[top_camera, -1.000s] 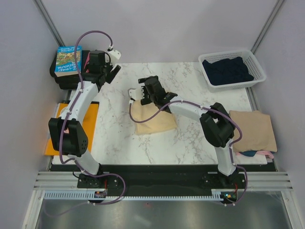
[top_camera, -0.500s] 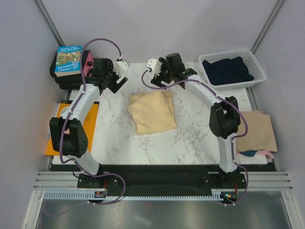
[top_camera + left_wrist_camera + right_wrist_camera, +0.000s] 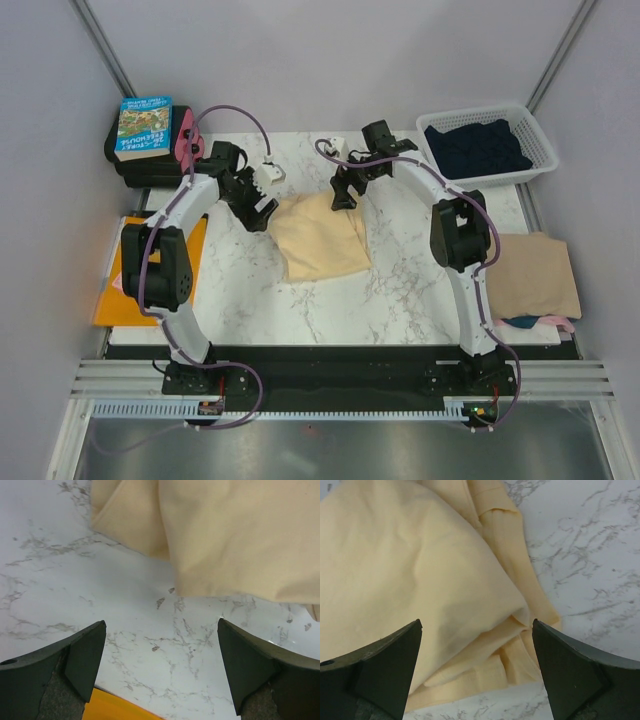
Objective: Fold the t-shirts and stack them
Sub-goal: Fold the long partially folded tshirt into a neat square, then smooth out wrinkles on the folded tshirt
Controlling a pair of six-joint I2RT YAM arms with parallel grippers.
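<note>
Both arms have swung in from the far edge of the bench [image 3: 400, 300] over the last half second and now bracket the pale yellow t-shirt [image 3: 322, 240], which has not shifted.

At the far left a paperback book [image 3: 144, 125] lies on a black box, and nearer the camera a flat orange sheet [image 3: 112, 295] overlaps the bench's left edge. The left gripper [image 3: 260, 208] sits just beside the shirt's far-left corner. In its wrist view the fingers [image 3: 82, 655] stand wide apart with only marble between them, the cloth's edge lies just past the tips, and a sliver of the orange sheet shows at the bottom.

The shirt lies mid-bench, folded into a soft, squarish bundle – about as wide as deep, so no long axis stands out. Its edges are skewed a little against the bench's. The cloth is matte and plain, with loose rounded folds rather than sharp creases.

The right gripper [image 3: 342, 197] hangs over the shirt's far-right corner. Its wrist view shows the fingers [image 3: 570, 670] spread wide, gripping nothing, with stacked layers and a stitched hem below them. Whether the tips touch the cloth cannot be told.

At the far right, a white slotted basket [image 3: 536, 127] holds a crumpled dark navy t-shirt [image 3: 475, 148]. Nearer, at the right edge, a folded tan t-shirt [image 3: 530, 272] lies on top of other cloth – a navy sliver and a pink edge [image 3: 560, 322] peek out beneath it.
</note>
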